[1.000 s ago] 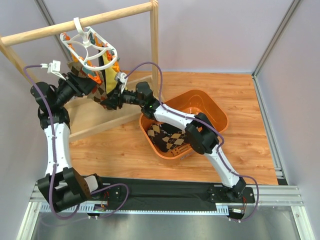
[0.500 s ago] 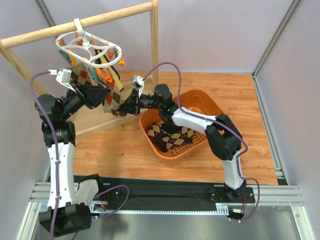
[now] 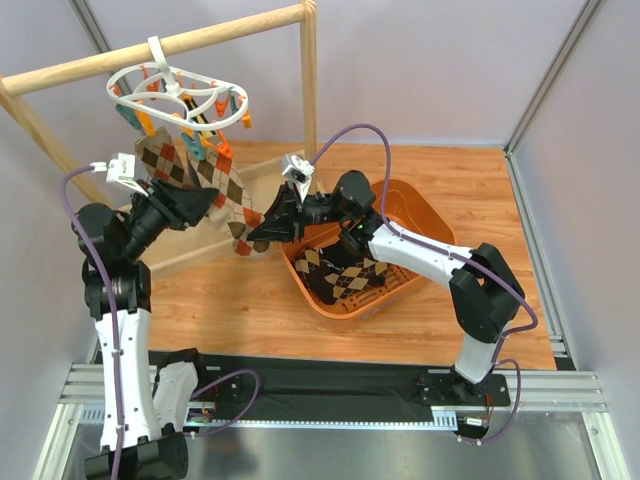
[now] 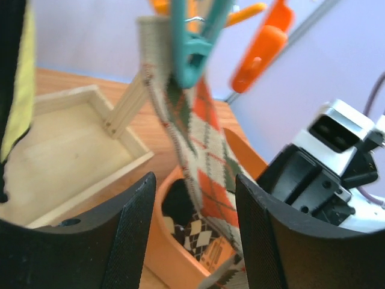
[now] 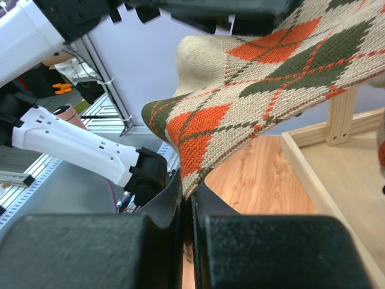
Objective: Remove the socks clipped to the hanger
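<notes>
The white oval hanger (image 3: 180,93) hangs from the wooden rail with orange and teal clips. A beige argyle sock (image 3: 205,180) with orange diamonds stretches from its clip down to my right gripper (image 3: 262,232), which is shut on the toe. In the right wrist view the sock (image 5: 271,66) runs into the shut jaws of the right gripper (image 5: 191,198). My left gripper (image 3: 207,200) is open beside the sock's middle. In the left wrist view a teal clip (image 4: 192,42) holds the sock (image 4: 204,144), which hangs ahead of the open left gripper (image 4: 195,241). A black-and-yellow sock (image 4: 18,78) hangs at the left.
An orange basket (image 3: 430,225) stands right of the middle, with argyle socks (image 3: 340,275) in it. The wooden rail frame (image 3: 310,80) and its tray-like base (image 4: 66,156) stand at the back left. Purple cables loop over both arms.
My right gripper has pulled the sock's toe forward and to the right, stretching the sock out. The hanger now hangs more level. My left gripper has moved right along the sock.
</notes>
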Tool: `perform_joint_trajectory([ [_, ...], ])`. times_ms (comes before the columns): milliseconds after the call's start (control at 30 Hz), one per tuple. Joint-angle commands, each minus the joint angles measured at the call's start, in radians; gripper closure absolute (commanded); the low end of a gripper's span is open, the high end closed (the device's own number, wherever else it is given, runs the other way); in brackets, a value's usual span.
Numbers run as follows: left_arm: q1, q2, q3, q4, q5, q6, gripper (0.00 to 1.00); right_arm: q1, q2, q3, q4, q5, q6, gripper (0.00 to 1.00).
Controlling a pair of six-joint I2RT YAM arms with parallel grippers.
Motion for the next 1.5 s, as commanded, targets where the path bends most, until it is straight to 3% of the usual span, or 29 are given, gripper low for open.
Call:
perform_joint_trajectory([
  [0, -0.001, -0.016, 0.142, -0.222, -0.189, 0.046, 0.37, 0.001, -0.038, 0.004, -0.010, -0.064, 0.029, 1.00],
  [267, 0.028, 0.038, 0.415, -0.429, -0.326, 0.103, 0.37, 0.001, -0.033, 0.028, 0.018, -0.154, 0.115, 1.00],
  [367, 0.054, 0.094, 0.528, -0.539, -0.396, 0.131, 0.38, 0.003, -0.022, 0.024, 0.105, -0.197, 0.207, 1.00],
  [500, 0.084, 0.111, 0.509, -0.445, -0.316, 0.108, 0.41, 0.000, 0.022, 0.042, 0.394, -0.263, 0.440, 1.00],
  [667, 0.094, 0.127, 0.401, -0.243, -0.190, -0.005, 0.44, -0.009, 0.053, 0.050, 0.513, -0.278, 0.565, 1.00],
  [833, 0.096, 0.130, 0.279, 0.004, -0.113, -0.096, 0.43, -0.011, 0.082, 0.062, 0.464, -0.279, 0.534, 0.99],
  [900, 0.096, 0.133, 0.260, 0.053, -0.090, -0.113, 0.43, -0.014, 0.094, 0.094, 0.341, -0.256, 0.464, 0.98],
  [1100, 0.103, 0.153, 0.243, 0.093, -0.073, -0.102, 0.42, -0.023, 0.131, 0.180, 0.023, -0.157, 0.309, 1.00],
  [1467, 0.119, 0.188, 0.208, 0.200, -0.084, -0.085, 0.42, -0.026, 0.225, 0.320, -0.123, -0.110, 0.326, 0.97],
])
